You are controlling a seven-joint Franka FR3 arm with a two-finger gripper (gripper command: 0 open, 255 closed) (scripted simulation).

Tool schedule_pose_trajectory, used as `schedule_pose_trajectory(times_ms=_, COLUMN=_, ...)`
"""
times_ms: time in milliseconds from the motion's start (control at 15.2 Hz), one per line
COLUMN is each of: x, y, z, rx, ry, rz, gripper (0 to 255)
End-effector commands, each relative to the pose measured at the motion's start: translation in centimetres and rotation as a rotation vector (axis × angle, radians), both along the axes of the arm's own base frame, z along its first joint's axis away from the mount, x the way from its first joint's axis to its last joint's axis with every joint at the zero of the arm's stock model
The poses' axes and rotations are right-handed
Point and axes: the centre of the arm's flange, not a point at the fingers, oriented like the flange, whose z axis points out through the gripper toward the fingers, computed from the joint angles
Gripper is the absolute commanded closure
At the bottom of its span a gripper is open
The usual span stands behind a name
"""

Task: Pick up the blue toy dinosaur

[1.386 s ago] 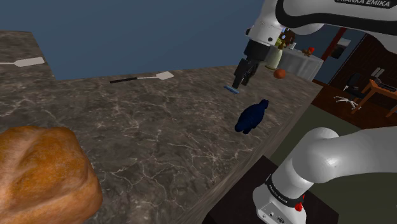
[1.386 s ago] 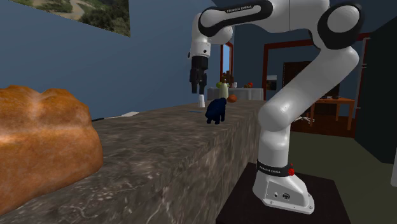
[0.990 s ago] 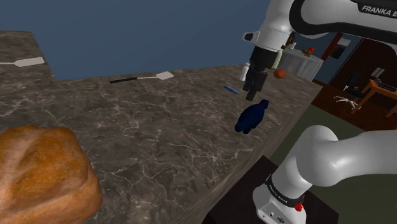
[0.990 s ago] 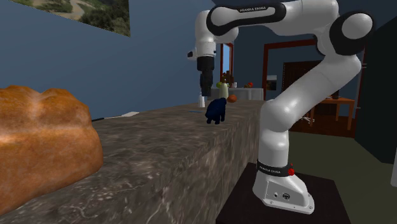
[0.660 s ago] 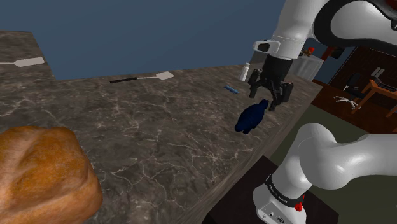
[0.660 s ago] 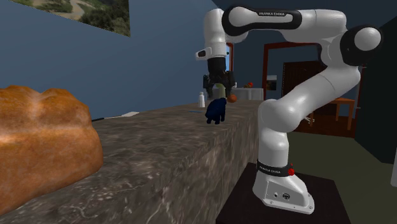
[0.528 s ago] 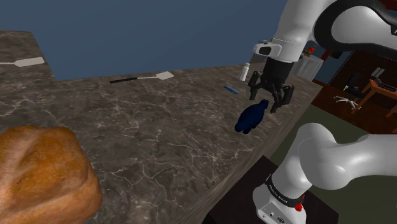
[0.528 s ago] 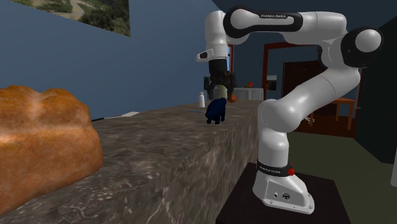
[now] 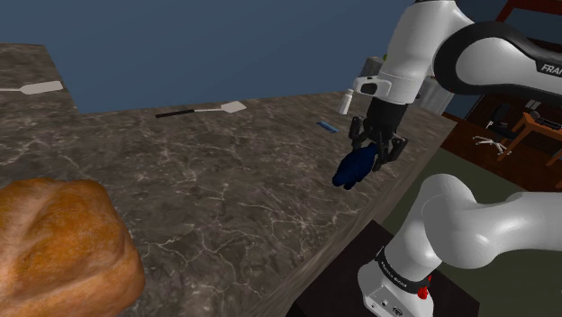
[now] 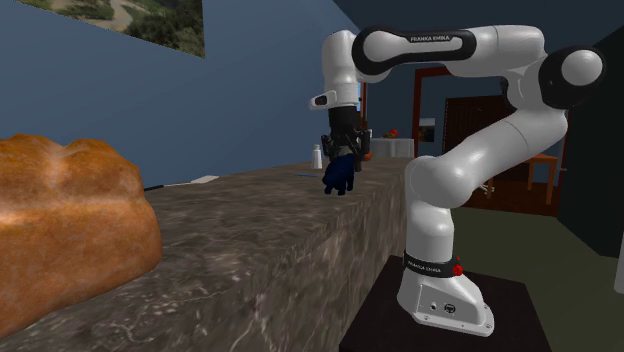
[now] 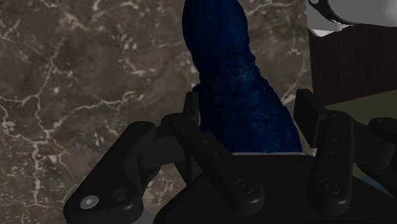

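Two black fingers [image 11: 310,111] now flank the dark blue toy dinosaur [image 11: 235,70]: the all-black two-finger gripper [image 9: 376,149] has dropped from above onto it, so closing seems the next move. The wrist view shows them spread apart, a gap at one side, nothing held. The shoulder view places the toy near the brown veined stone counter's [image 9: 225,180] edge, by the dark stand [image 9: 329,293].
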Motion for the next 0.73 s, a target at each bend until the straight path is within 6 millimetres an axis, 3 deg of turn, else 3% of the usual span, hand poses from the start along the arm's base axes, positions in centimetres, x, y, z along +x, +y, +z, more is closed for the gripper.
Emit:
schedule_pose_trajectory(times_ms=0, x=0.0, y=0.0, z=-0.1, rx=0.0, ry=0.0, rz=0.0, gripper=255)
schedule_pose_trajectory(times_ms=528, x=0.1, y=-0.1, z=-0.1, rx=0.0, ry=0.0, rz=0.0, gripper=255)
schedule_pose_trajectory(times_ms=660, x=0.0, y=-0.1, z=1.0, rx=0.0, ry=0.0, rz=0.0, gripper=255)
